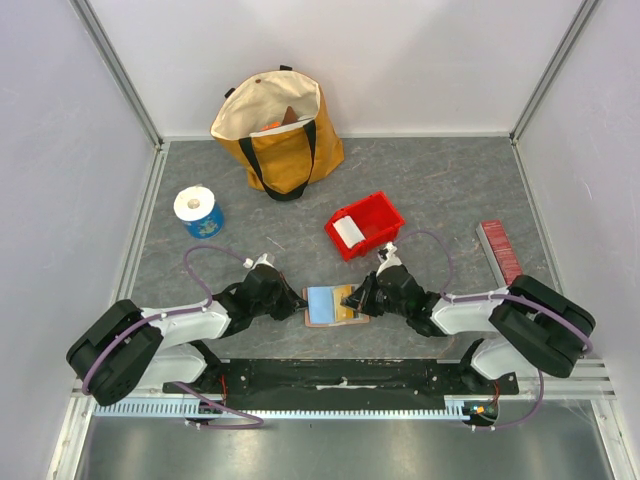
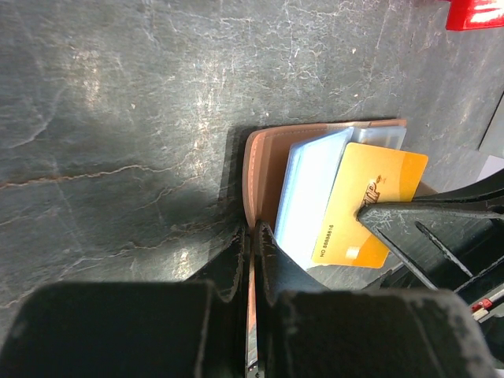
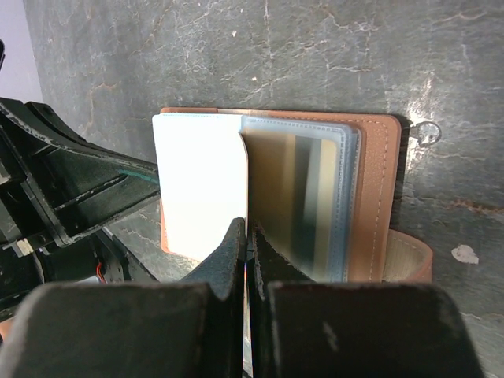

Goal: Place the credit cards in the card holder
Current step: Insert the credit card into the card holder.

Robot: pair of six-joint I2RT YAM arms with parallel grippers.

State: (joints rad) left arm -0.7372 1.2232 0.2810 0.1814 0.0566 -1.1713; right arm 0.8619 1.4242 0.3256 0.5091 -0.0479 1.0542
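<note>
Lying open on the table just on the near side of the red bin [image 1: 380, 220]: card holder [image 3: 378, 189], tan, inner sleeves facing up, set between both grippers.

- left gripper [image 2: 253, 234]: fingers pressed together, pinching the holder's tan cover edge.
- right gripper [image 3: 246, 230]: fingers clamped on a yellowish credit card [image 2: 370, 193], held over the holder's clear sleeves.
- light blue sleeves [image 2: 309, 189]: resting on the holder's inner face, partly under the yellowish card.
- yellow tote bag [image 1: 280, 130]: beyond the bin, to its left.

Yellow card held at open holder [image 2: 264, 169].
</note>
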